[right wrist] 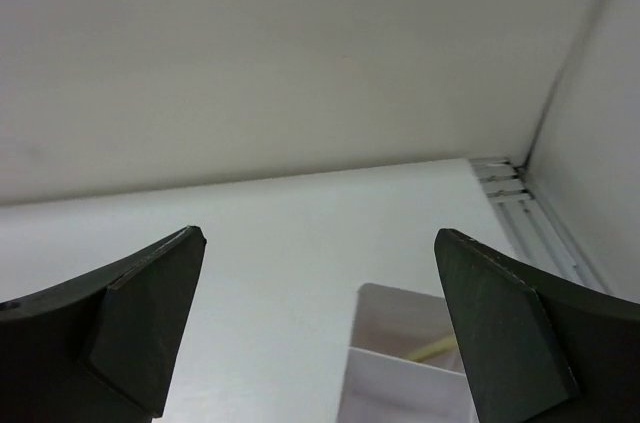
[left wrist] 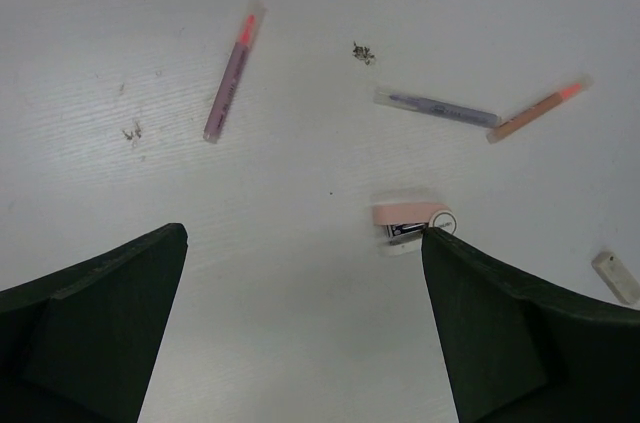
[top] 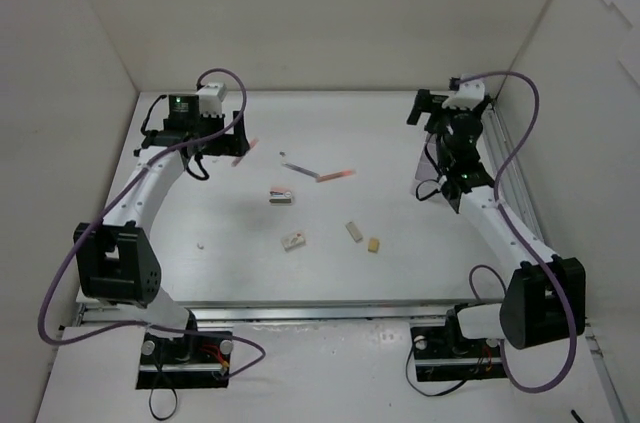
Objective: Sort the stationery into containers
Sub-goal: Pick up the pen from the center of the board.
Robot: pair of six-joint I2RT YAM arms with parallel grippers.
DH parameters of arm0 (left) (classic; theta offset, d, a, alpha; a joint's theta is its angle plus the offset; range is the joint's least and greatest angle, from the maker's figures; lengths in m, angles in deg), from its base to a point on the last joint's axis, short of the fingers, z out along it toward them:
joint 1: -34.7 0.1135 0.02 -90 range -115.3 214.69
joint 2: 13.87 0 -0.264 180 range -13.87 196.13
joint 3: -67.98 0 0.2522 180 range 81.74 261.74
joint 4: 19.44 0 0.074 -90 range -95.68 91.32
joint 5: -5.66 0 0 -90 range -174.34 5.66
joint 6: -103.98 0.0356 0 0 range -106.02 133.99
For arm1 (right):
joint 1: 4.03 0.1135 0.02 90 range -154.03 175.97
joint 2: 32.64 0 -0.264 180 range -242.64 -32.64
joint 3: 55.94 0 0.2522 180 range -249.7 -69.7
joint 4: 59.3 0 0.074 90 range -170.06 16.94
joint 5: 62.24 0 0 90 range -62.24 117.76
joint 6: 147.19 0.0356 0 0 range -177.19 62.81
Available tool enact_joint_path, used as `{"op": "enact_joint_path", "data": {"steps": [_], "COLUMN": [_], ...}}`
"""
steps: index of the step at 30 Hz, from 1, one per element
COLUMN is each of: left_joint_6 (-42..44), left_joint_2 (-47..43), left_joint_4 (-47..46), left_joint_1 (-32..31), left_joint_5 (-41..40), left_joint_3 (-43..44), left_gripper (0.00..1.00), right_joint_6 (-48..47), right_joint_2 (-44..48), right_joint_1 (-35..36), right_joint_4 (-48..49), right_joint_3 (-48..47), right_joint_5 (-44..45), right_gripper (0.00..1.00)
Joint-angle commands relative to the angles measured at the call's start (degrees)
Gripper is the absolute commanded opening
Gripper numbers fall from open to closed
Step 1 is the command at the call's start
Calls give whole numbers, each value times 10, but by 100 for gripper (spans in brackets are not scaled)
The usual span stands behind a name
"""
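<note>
My left gripper [left wrist: 305, 233] hangs open and empty over the table, also seen at the back left [top: 215, 143]. Beyond its fingers lie a pink pen [left wrist: 232, 73], a grey-violet pen [left wrist: 435, 108] and an orange pen [left wrist: 538, 111]. A pink-and-white stapler [left wrist: 412, 221] lies close to the right finger. A beige eraser [left wrist: 615, 276] is at the right edge. My right gripper [right wrist: 320, 233] is open and empty, well above the white bin [right wrist: 400, 368]. A yellow-green pen [right wrist: 435, 346] rests inside the bin. The right arm hides the bin in the top view.
More erasers sit mid-table: a white one with a red label [top: 294, 240] and two beige blocks [top: 354, 231] [top: 373, 244]. A tiny white piece [top: 201, 241] lies to the left. White walls enclose the table; a metal rail [right wrist: 510, 188] runs along the right edge.
</note>
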Motion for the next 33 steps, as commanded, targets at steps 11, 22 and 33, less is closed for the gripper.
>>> {"op": "enact_joint_path", "data": {"steps": [11,22,33], "left_joint_6": [31,25,18], "left_joint_2": [77,42,38], "left_joint_4": [-10,-5,-26], "left_joint_1": [26,26,26], "left_joint_5": [119,83,87], "left_joint_3": [54,8,-31], "left_gripper": [100,100,100], "right_joint_6": [-160,-360,-416], "right_joint_2": [-260,-502,-579], "right_joint_1": [164,183,202], "right_joint_4": [-591,-793,-823], "right_joint_3": [-382,-577,-645], "right_joint_5": [-269,-283,-250], "right_gripper": [98,97,98]}}
